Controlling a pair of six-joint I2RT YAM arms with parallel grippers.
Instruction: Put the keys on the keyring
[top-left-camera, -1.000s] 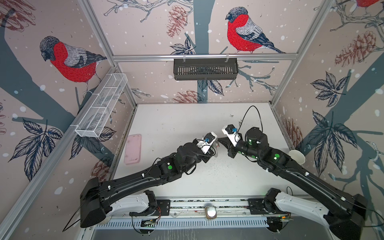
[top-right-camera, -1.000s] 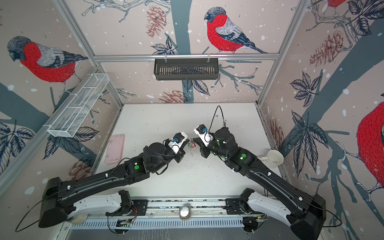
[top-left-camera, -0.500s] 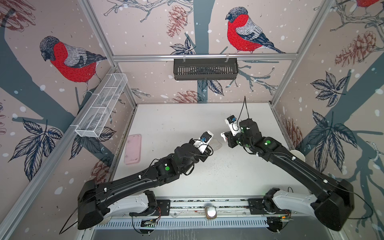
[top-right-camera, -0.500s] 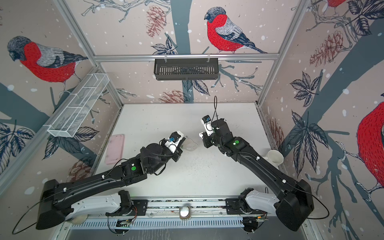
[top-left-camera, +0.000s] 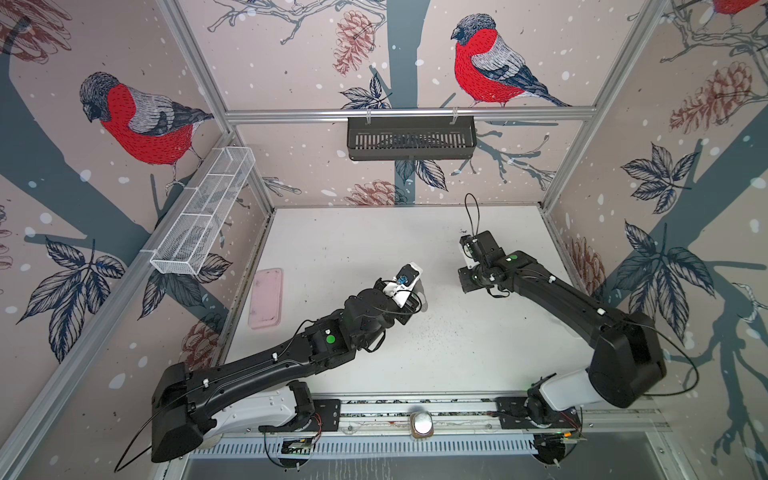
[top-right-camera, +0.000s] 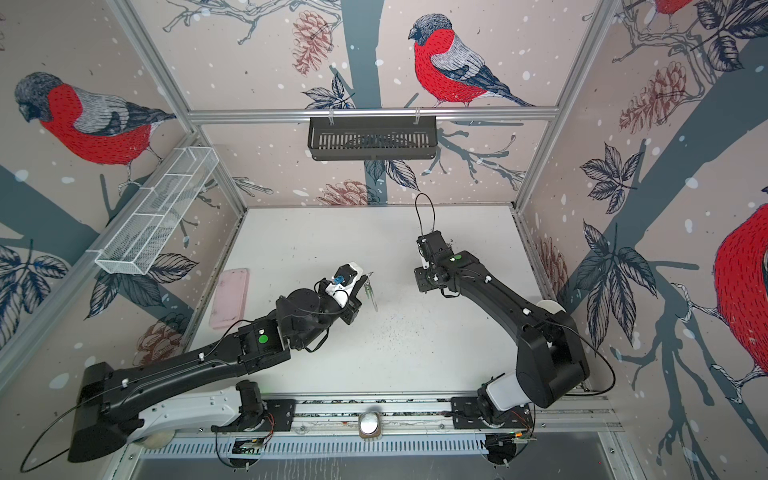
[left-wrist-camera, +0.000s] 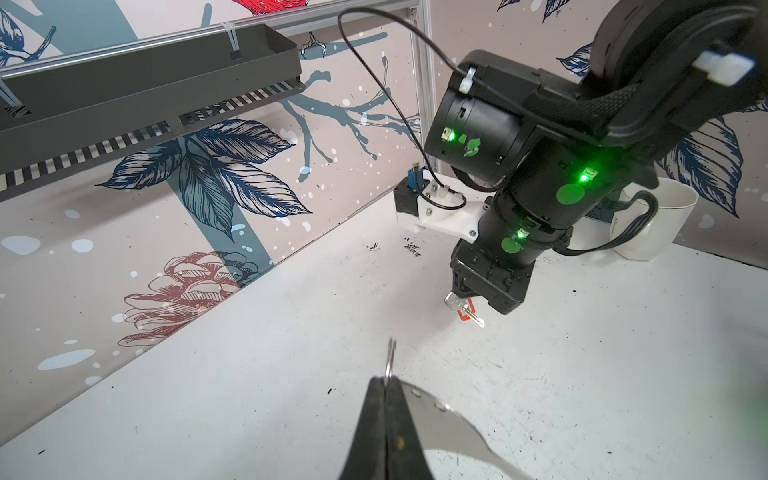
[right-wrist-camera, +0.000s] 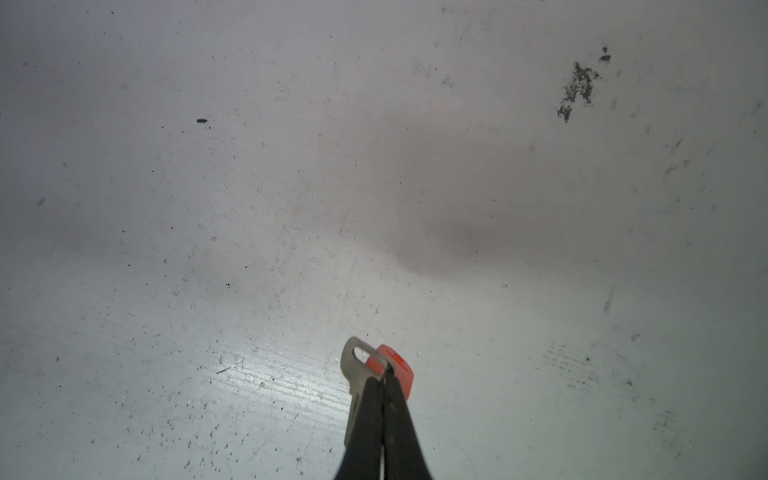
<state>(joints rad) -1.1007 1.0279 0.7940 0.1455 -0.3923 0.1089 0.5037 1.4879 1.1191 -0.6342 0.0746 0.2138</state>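
Nothing is threaded yet: the left gripper (left-wrist-camera: 387, 384) is clamped on the keyring (left-wrist-camera: 438, 419), whose small ring (left-wrist-camera: 390, 358) pokes past its tips, while the right gripper (right-wrist-camera: 383, 380) pinches the red-tagged key (right-wrist-camera: 352, 368) well apart from the keyring, and the second key cannot be made out.

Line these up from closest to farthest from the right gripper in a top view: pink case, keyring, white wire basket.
From the right gripper, holding the red-tagged key:
1. keyring, mid-scene, in the left gripper.
2. pink case, lying flat at the left.
3. white wire basket, hung high at far left.
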